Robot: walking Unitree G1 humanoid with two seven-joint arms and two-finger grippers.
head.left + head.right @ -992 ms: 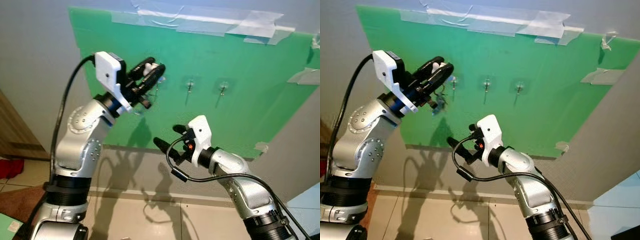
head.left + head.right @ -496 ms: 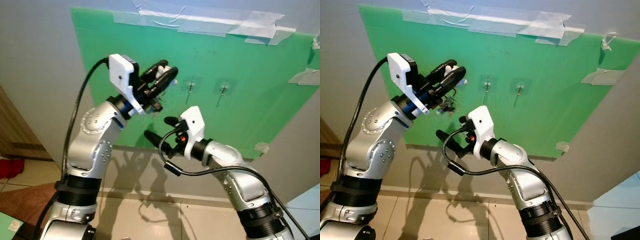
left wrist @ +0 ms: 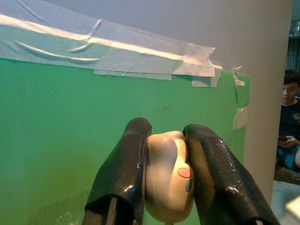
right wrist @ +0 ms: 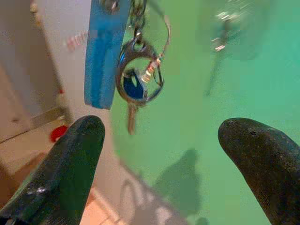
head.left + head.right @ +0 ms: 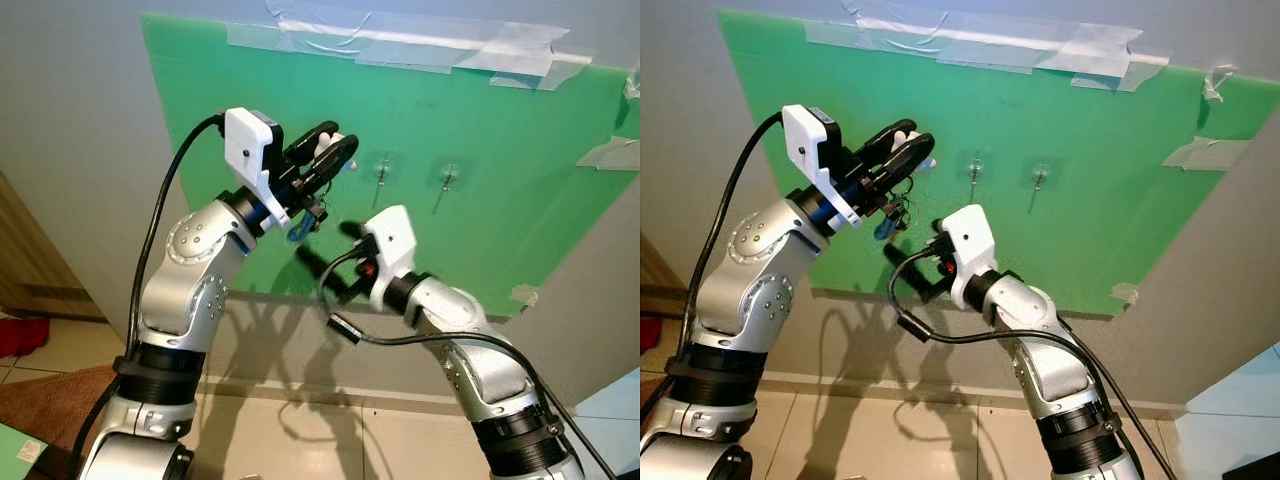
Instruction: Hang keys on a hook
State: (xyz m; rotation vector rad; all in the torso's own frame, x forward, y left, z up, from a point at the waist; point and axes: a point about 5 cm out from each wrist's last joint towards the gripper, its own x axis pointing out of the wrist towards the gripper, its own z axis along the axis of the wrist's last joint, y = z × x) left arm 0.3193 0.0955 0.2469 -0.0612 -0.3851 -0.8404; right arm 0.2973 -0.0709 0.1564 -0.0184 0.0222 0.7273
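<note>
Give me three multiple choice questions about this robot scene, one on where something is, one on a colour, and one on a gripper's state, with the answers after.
1. Where do the keys hang?
A. from the left gripper, in front of the board
B. on a hook
C. on the floor

2. What colour is the board taped to the wall?
A. red
B. green
C. white

3. What is the state of the right gripper?
A. shut on the keys
B. shut on a hook
C. open, holding nothing

Answers:
1 A: the keys and their blue tag dangle below the left gripper, which is shut on a cream figurine at the top of the bunch, off the hooks.
2 B: the board is plainly green in the head views.
3 C: its two black fingers stand wide apart, just below the keys and not touching them.
</note>
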